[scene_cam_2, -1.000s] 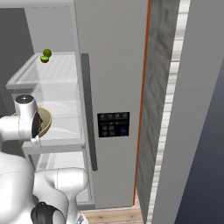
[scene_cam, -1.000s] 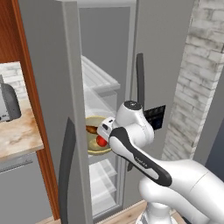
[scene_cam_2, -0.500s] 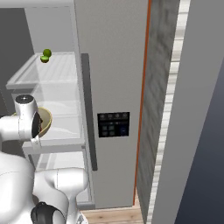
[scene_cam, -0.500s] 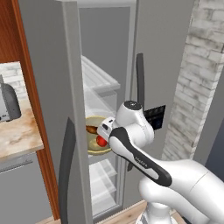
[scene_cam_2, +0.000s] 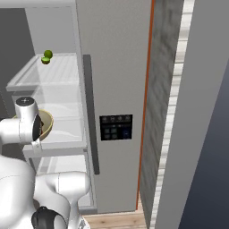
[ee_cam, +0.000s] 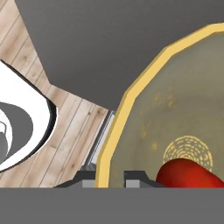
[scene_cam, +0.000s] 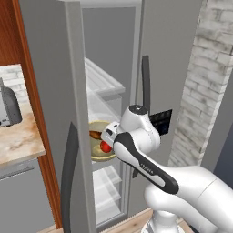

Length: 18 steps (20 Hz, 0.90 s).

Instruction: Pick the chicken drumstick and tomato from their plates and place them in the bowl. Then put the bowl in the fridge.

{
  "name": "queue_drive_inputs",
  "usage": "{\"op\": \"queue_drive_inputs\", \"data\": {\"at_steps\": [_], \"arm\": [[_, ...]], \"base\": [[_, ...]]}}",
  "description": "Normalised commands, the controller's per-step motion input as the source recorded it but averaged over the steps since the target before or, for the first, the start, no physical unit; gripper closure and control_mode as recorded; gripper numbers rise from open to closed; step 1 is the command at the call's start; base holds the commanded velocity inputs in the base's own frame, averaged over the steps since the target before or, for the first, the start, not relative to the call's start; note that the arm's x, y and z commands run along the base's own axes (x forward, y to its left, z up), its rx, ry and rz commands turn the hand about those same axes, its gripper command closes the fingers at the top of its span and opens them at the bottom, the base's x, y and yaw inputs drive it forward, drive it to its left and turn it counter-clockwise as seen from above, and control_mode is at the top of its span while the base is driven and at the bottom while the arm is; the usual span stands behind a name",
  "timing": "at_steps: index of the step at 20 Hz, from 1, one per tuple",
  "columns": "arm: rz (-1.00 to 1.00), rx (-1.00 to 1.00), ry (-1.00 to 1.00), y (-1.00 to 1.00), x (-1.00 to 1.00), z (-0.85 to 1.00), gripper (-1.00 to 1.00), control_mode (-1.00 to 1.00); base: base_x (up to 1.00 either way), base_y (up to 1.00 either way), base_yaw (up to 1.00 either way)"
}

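Note:
The olive-tan bowl (scene_cam: 97,150) is inside the open fridge (scene_cam: 169,54), at the level of a middle glass shelf (scene_cam_2: 62,134). I cannot tell whether it rests on the shelf. In the bowl lie the red tomato (scene_cam: 105,147) and the brown chicken drumstick (scene_cam: 95,135). My gripper (scene_cam: 108,138) reaches in from the right. In the hand view the gripper (ee_cam: 109,178) is shut on the bowl's yellow rim (ee_cam: 114,127), one fingertip on each side, with the tomato (ee_cam: 188,176) just inside. The right base view shows the bowl (scene_cam_2: 46,125) behind my wrist. The plates are out of view.
The fridge's left door (scene_cam: 50,104) stands open close to my arm. Its right door (scene_cam_2: 116,67) is shut, with a dark handle (scene_cam: 146,82) and control panel (scene_cam_2: 115,127). Two limes (scene_cam_2: 46,57) sit on the upper shelf. A pale marble-like counter (scene_cam: 18,141) with a toaster (scene_cam: 8,108) lies left.

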Motion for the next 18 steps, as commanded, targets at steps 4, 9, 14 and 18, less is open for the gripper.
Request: {"op": "queue_drive_inputs", "data": {"at_steps": [4, 9, 14, 18], "arm": [[0.0, 0.0, 0.0, 0.0, 0.0, 0.0, 1.0, -1.0], [0.0, 0.0, 0.0, 0.0, 0.0, 0.0, 1.0, -1.0], [0.0, 0.0, -0.02, 0.0, 0.0, 0.03, 1.0, -1.0], [0.0, 0.06, -0.01, -0.12, 0.0, 0.37, 1.0, -1.0]], "base": [[0.0, 0.0, 0.0], [0.0, 0.0, 0.0], [0.0, 0.0, 0.0], [0.0, 0.0, 0.0]]}}
